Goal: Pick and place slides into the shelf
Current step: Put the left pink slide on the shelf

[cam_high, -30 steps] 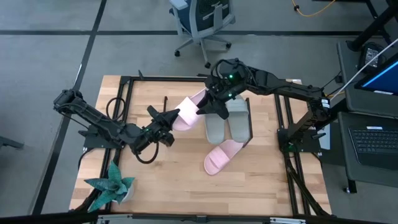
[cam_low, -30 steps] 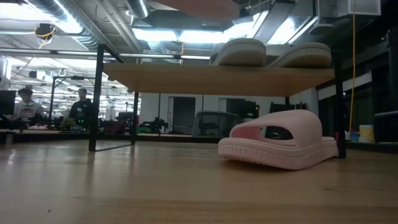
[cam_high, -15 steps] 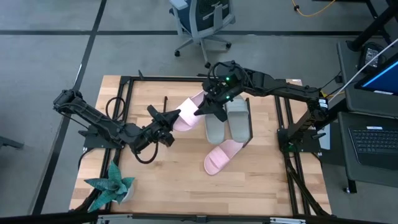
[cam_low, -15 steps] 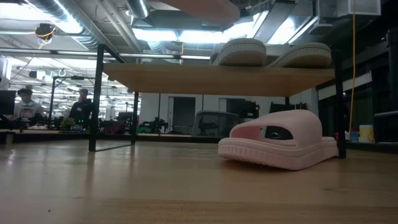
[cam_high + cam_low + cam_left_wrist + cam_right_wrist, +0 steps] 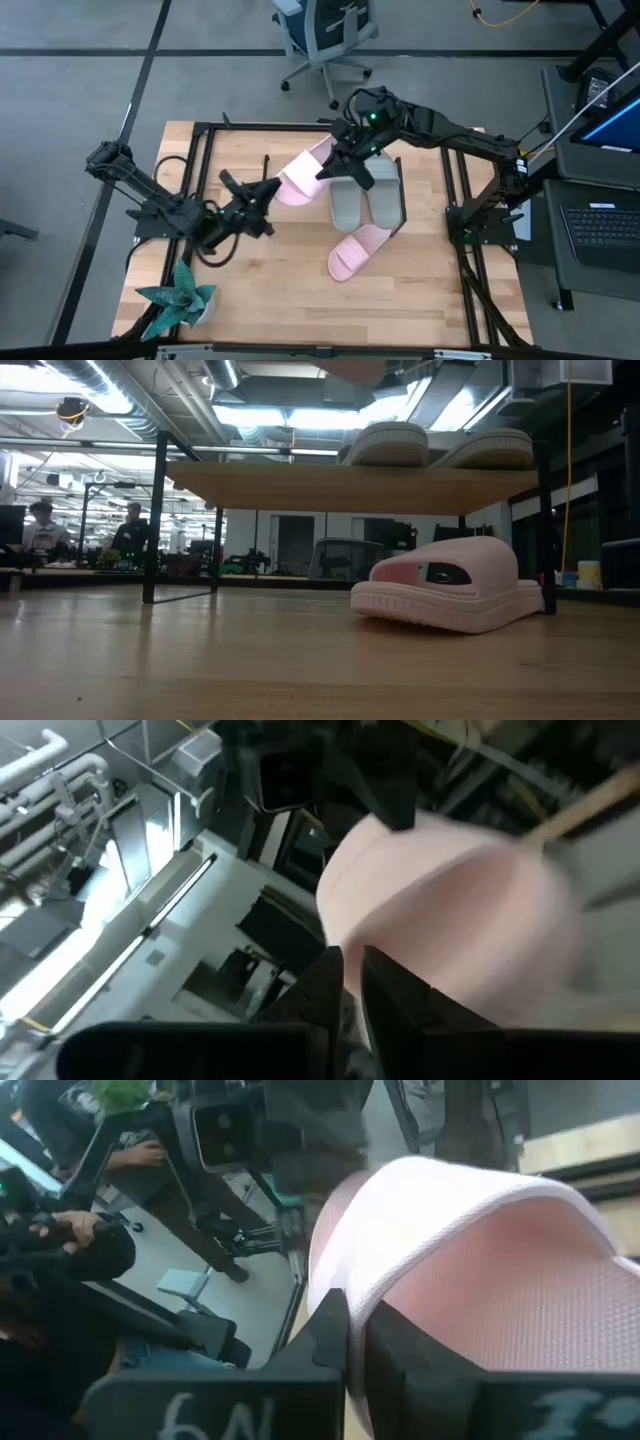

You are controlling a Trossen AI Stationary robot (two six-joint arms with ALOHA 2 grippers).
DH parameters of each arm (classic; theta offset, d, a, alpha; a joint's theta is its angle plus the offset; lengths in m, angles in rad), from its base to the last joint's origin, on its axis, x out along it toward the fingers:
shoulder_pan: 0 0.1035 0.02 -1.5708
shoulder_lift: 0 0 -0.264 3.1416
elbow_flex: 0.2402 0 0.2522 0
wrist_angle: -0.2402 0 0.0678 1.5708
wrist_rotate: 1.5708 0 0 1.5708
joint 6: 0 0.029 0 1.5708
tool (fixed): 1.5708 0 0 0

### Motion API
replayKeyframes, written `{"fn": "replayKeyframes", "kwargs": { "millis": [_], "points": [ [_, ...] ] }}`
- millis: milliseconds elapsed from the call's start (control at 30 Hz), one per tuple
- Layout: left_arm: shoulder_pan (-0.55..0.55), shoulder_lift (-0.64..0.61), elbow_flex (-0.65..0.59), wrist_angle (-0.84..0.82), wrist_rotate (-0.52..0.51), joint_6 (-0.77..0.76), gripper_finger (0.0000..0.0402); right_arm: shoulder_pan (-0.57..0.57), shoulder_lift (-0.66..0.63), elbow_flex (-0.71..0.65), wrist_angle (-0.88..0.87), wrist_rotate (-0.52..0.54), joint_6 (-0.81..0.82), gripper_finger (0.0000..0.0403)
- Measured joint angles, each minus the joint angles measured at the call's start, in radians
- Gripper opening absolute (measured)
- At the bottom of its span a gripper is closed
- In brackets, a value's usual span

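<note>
Scene: a handover of a pink slide (image 5: 303, 176) above the bench (image 5: 290, 280), seen from overhead, with two grey-green slides (image 5: 365, 195) already on the shelf (image 5: 430, 190).
Right gripper (image 5: 334, 165): over the shelf's back part, left of its middle, jaws pressed onto the rim of the pink slide; its wrist view shows the dark fingers (image 5: 340, 1345) pinching the slide's pale edge (image 5: 420, 1230).
Left gripper (image 5: 268, 188): at the slide's other end, just beside its tip; in its wrist view the fingertips (image 5: 345, 975) stand nearly together with the pink slide (image 5: 450, 910) beyond them and nothing visibly between them. Judged to have let go.
Held slide, position: raised off the bench, hanging between the two grippers, partly over the shelf's left edge.
Long axis: diagonal, running from the left gripper up toward the right gripper and the back of the shelf.
Governing relation: the free space on the shelf lies to the left of the grey-green pair, directly under and beside the held slide; the right arm is nearer and carries it.
Remaining slide: a second pink slide (image 5: 360, 250) lies on the bench in front of the shelf, well apart from both grippers.
Likely next need: turn the slide parallel to the grey-green pair, then lower it.
</note>
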State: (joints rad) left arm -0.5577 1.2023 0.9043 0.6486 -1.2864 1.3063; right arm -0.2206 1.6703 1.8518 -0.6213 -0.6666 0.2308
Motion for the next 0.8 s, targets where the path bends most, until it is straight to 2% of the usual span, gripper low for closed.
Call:
{"fn": "replayKeyframes", "kwargs": {
  "millis": [167,333,433,533,600,733,800],
  "points": [
    [-0.068,-0.053,0.0,-0.002,0.002,-0.079,0.0017,-0.015,0.0,0.044,-0.066,-0.001,-0.058,0.0015],
    [-0.151,-0.1,0.001,-0.013,0.058,-0.096,0.0002,-0.025,0.0,0.046,-0.067,-0.066,-0.081,0.0015],
    [-0.185,-0.108,0.066,-0.118,0.089,-0.134,0.0001,-0.031,0.0,0.046,-0.067,-0.072,-0.082,0.0015],
    [-0.191,-0.108,0.167,-0.337,0.137,-0.249,0.0,-0.039,0.0,0.046,-0.066,-0.071,-0.083,0.0015],
    [-0.174,-0.106,0.24,-0.554,0.253,-0.417,0.0,-0.041,0.0,0.046,-0.066,-0.073,-0.086,0.0015],
    [-0.084,-0.105,0.378,-0.982,0.744,-0.798,0.0,-0.04,0.0,0.046,-0.065,-0.096,-0.109,0.0015],
    [-0.03,-0.105,0.42,-1.079,0.872,-0.937,0.0,-0.04,0.0,0.046,-0.065,-0.099,-0.109,0.0015]
  ]
}}
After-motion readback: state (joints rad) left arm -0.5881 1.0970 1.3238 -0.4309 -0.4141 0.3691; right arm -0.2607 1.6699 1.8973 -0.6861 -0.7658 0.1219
